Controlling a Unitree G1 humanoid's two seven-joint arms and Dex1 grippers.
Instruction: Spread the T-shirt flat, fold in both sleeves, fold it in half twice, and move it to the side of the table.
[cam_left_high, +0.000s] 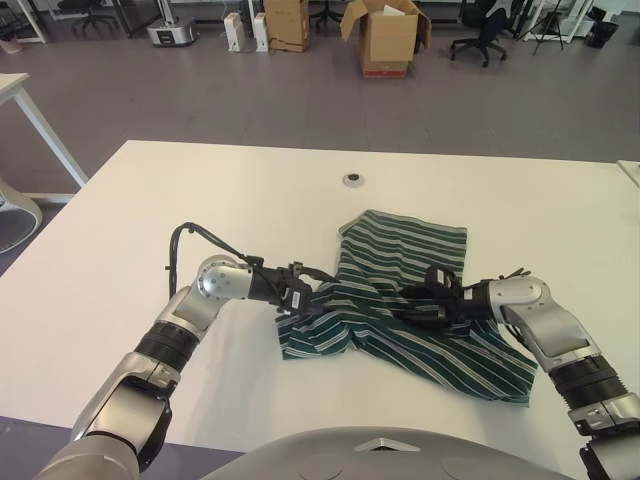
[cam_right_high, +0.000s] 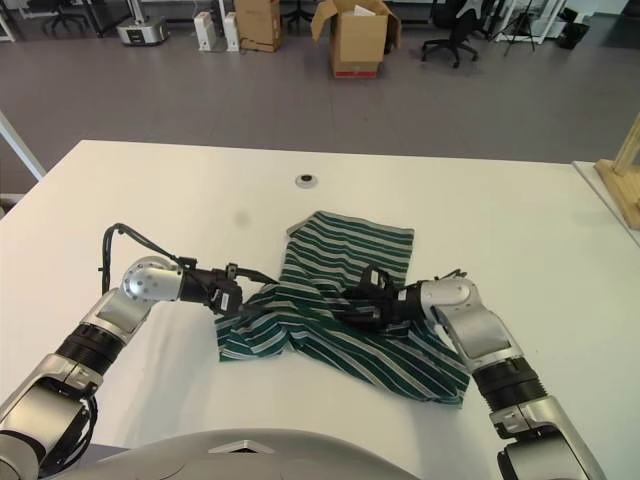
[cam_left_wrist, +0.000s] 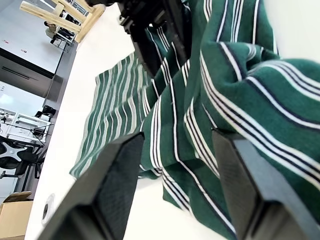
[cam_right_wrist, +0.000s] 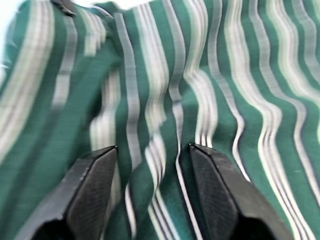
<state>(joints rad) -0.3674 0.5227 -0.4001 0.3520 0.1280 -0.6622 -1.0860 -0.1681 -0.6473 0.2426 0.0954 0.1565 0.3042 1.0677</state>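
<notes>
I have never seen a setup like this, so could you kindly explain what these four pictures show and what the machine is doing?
This is a humanoid robot with two arms, each ending in a two-fingered tool. The two wide pictures come from its head, looking down; the two close-ups come from its wrists. On the white table lies a rumpled green striped T-shirt. The left tool sits at the shirt's left edge, the right tool on its middle; both are open.

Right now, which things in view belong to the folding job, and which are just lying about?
Job: green-and-white striped T-shirt; white table; left pincer; right pincer.
Lying about: small round grey cap; open brown cardboard box; black office chair.
</notes>
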